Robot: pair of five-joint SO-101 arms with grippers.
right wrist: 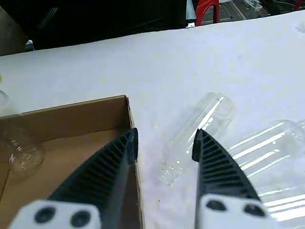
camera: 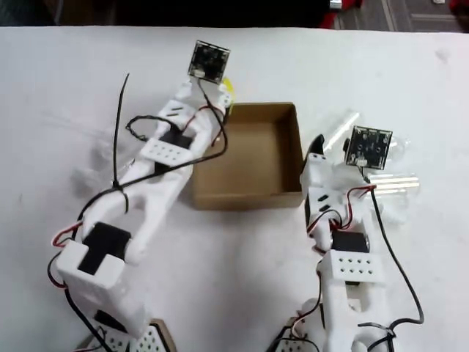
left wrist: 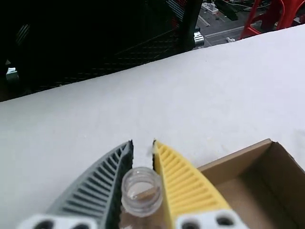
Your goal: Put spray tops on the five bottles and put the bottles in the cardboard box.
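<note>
Open table (camera: 242,286) below the box (camera: 245,194), at frame centre. Clamps a clear, capless bottle (left wrist: 141,191) in the left gripper (left wrist: 143,143) by the box's upper-left corner. Holds the right gripper (right wrist: 165,136) wide over a lying bottle (right wrist: 200,124), right of the box.

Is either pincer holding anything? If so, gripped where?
Left pincer grips a clear bottle by its neck, just under the open mouth. Right pincer is open and holds nothing.

Workshop-like room: white worktable (camera: 242,279), red metal frame (left wrist: 251,24) standing beyond it.
</note>
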